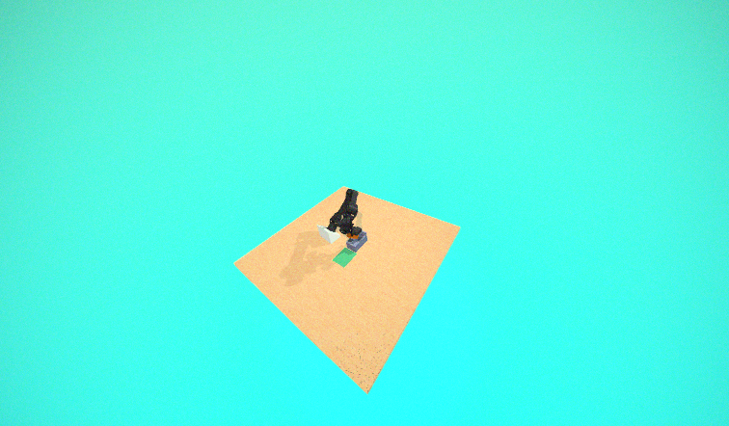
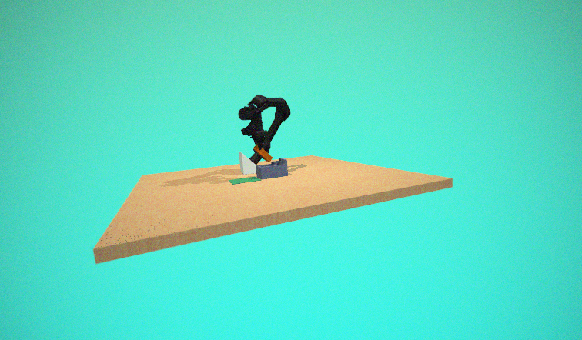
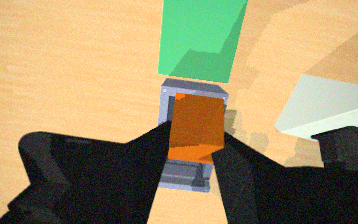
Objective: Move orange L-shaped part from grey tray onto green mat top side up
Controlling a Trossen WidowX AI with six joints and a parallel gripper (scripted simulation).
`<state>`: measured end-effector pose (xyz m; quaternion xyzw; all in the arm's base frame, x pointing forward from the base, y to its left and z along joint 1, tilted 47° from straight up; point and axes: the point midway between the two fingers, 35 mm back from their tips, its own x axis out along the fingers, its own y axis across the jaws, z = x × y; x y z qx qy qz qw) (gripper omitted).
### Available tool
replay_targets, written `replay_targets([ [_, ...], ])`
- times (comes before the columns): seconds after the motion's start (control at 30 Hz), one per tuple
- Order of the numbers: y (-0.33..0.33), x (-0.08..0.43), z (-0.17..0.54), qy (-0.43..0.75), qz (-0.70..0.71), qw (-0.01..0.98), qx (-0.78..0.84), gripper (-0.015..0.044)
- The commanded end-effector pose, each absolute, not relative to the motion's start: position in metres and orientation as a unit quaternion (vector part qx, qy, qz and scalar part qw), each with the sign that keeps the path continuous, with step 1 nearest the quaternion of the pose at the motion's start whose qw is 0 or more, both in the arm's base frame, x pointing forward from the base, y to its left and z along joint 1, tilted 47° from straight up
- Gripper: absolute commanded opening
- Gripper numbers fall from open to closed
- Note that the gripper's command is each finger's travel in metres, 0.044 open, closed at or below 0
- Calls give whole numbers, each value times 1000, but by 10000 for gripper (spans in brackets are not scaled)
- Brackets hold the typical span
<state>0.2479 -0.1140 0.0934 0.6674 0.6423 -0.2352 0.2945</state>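
The orange part (image 1: 352,235) (image 2: 262,153) (image 3: 198,120) is clear of its pocket, steeply tilted in the exterior view, with its lower end just above the grey tray (image 1: 355,245) (image 2: 271,171) (image 3: 195,87). My gripper (image 1: 355,231) (image 2: 257,148) (image 3: 191,129) is shut on the raised end of the part, one finger on each side in the wrist view. The part hides the middle of the tray and some of the pocket. The green mat (image 1: 344,257) (image 2: 244,181) (image 3: 195,30) lies flat beside the tray's end, with nothing on it but shadow.
A white wedge-shaped block (image 1: 328,234) (image 2: 246,165) (image 3: 325,107) stands to one side of the tray, on the right in the wrist view. The dark base of the arm (image 2: 254,160) (image 3: 347,147) is close to it. Shadows of the arm fall across the wooden table top (image 1: 351,301) (image 2: 225,202).
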Motion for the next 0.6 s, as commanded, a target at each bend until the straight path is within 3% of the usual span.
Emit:
replay_targets([
  [0.0,-127,248,82,642,-234,300,665,0],
  [0.57,-187,246,21,642,-235,301,665,0],
])
